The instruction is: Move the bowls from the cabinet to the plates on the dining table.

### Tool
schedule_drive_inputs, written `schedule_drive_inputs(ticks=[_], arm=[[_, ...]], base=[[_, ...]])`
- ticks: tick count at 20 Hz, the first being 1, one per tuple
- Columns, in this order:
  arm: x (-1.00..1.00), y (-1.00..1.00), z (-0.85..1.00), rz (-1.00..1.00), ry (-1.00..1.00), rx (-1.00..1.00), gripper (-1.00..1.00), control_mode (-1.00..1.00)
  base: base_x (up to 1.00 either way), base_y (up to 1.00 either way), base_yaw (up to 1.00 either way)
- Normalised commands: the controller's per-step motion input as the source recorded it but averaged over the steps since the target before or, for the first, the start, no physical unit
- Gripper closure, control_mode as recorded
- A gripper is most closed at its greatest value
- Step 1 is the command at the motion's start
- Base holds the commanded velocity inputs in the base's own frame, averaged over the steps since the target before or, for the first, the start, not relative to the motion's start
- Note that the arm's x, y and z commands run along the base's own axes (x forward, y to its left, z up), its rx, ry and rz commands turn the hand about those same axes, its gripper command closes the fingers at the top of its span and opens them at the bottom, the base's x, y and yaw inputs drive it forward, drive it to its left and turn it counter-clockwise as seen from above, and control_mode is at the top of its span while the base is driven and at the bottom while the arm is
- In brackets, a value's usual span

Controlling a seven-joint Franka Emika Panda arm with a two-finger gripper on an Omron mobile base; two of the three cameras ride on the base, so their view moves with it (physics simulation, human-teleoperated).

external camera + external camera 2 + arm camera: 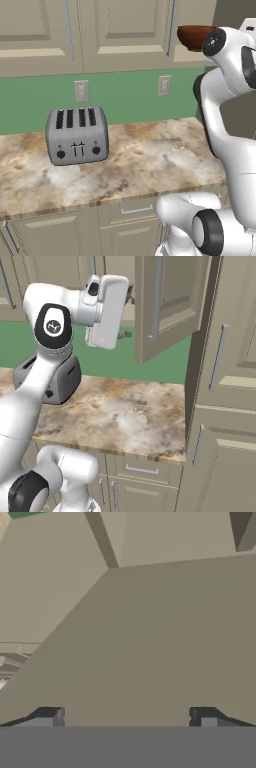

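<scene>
Up at the top right of the left base view, a brown bowl (194, 36) sits inside the cabinet (125, 30), partly hidden by the arm's dark-jointed wrist, which crosses just in front of it. Seen from the right base view, the hand is raised to shelf height at upper centre, beside the open cabinet door (167, 303) with its long silver handle. From the hand view the gripper (129, 716) has its two fingertips (48, 716) standing far apart at the bottom corners, as wide as they go, with nothing between them; ahead of them lies bare beige panel, probably the shelf or an inner wall, and no bowl. So the bowl lies off to one side of where the fingers point, not along their line, and I judge the coming move turns on swinging the wrist round until the rim falls between the fingers; which way to turn cannot be read from the hand view alone. A round bowl has no long axis, so any approach across the rim should serve. Below, a grey toaster (77, 135) stands on the stone worktop (150, 160), well clear of the reach. Plates and table lie outside these frames, so the carry is yet to come
</scene>
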Motion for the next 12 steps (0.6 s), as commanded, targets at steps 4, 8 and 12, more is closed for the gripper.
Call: schedule_drive_inputs(ticks=[4, 8, 12], arm=[[-0.46, -0.24, 0.08, -0.18, 0.02, 0.0, -1.0, -1.0], [-0.33, -0.39, -0.01, -0.18, 0.02, 0.0, -1.0, -1.0], [-0.06, -0.8, -0.35, -0.2, 0.0, 0.0, -1.0, -1.0]], base=[[0.0, 0.0, 0.0], [0.0, 0.0, 0.0], [0.0, 0.0, 0.0]])
